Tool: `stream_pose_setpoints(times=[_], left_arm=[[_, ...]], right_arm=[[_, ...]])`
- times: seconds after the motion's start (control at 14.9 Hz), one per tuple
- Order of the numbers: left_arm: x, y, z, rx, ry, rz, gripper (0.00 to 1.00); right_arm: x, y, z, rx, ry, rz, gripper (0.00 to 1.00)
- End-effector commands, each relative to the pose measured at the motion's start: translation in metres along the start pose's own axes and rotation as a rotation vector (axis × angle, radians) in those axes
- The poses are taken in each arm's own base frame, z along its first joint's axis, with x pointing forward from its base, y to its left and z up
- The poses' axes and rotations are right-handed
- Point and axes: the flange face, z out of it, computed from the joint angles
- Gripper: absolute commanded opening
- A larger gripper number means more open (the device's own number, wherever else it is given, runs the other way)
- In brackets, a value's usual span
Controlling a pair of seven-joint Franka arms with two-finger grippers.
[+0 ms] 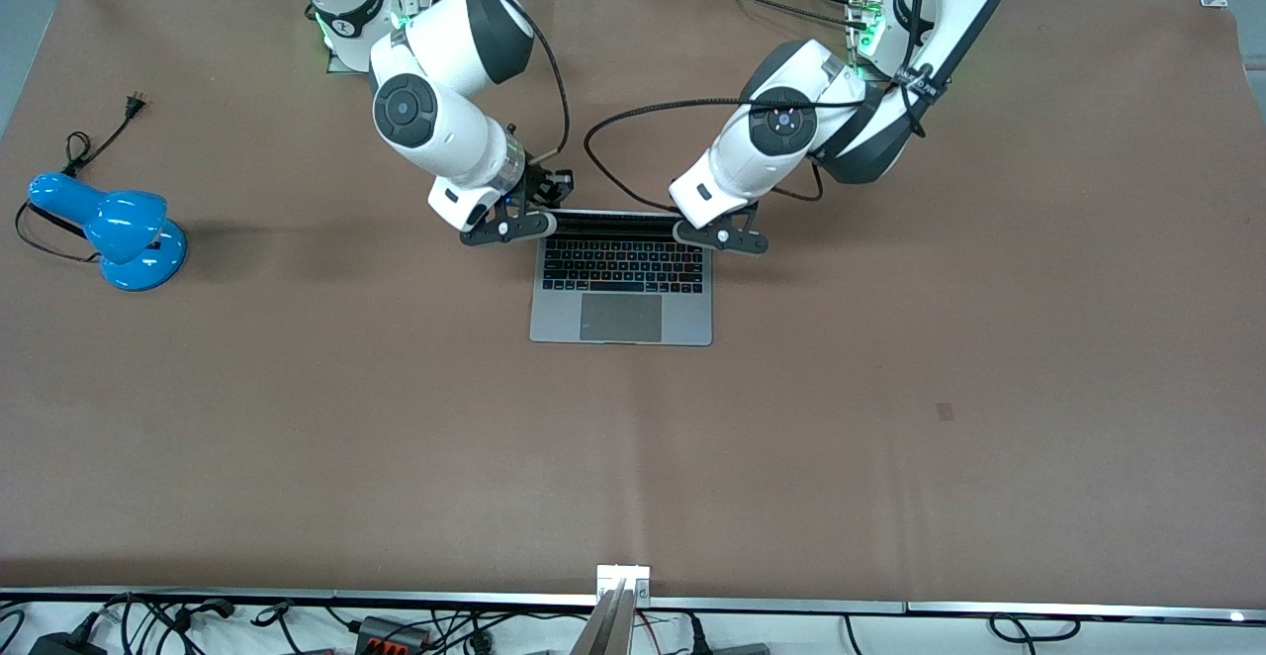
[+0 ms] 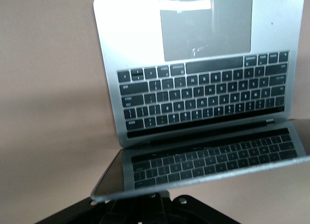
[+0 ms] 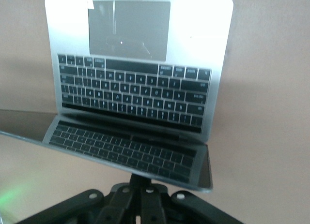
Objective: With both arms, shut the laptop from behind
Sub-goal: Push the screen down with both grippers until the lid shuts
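Note:
The silver-grey laptop (image 1: pixel 621 291) lies open in the middle of the table, with its keyboard and trackpad facing the front camera. Its lid (image 1: pixel 613 214) stands up, showing almost edge-on. My right gripper (image 1: pixel 509 228) is at the lid's top corner toward the right arm's end. My left gripper (image 1: pixel 722 236) is at the other top corner. Both look shut, fingertips against the lid's back. In the left wrist view the dark screen (image 2: pixel 208 158) mirrors the keys above my gripper (image 2: pixel 140 202). The right wrist view shows the same screen (image 3: pixel 131 151) and my right gripper (image 3: pixel 143 195).
A blue desk lamp (image 1: pixel 119 230) with a black cord lies near the right arm's end of the table. Black cables hang from both arms above the lid. The brown table top (image 1: pixel 633 457) spreads wide on the front camera's side of the laptop.

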Motion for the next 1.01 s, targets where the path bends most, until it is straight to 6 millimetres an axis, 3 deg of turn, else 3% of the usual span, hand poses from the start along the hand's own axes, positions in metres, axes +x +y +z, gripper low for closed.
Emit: stream_pose_setpoints(times=[0.0, 0.4, 0.94], left_arm=[[0.025, 0.001, 0.007, 0.000, 0.008, -0.018, 0.00], [0.045, -0.007, 0.022, 0.004, 0.002, -0.024, 0.00], [0.077, -0.020, 0.070, 0.024, -0.029, -0.017, 0.00]], right_arm=[[0.024, -0.003, 0.008, 0.010, 0.012, 0.018, 0.00], [0.073, 0.013, 0.021, -0.025, 0.043, 0.028, 0.00], [0.118, 0.021, 0.074, -0.077, 0.036, 0.033, 0.00]])
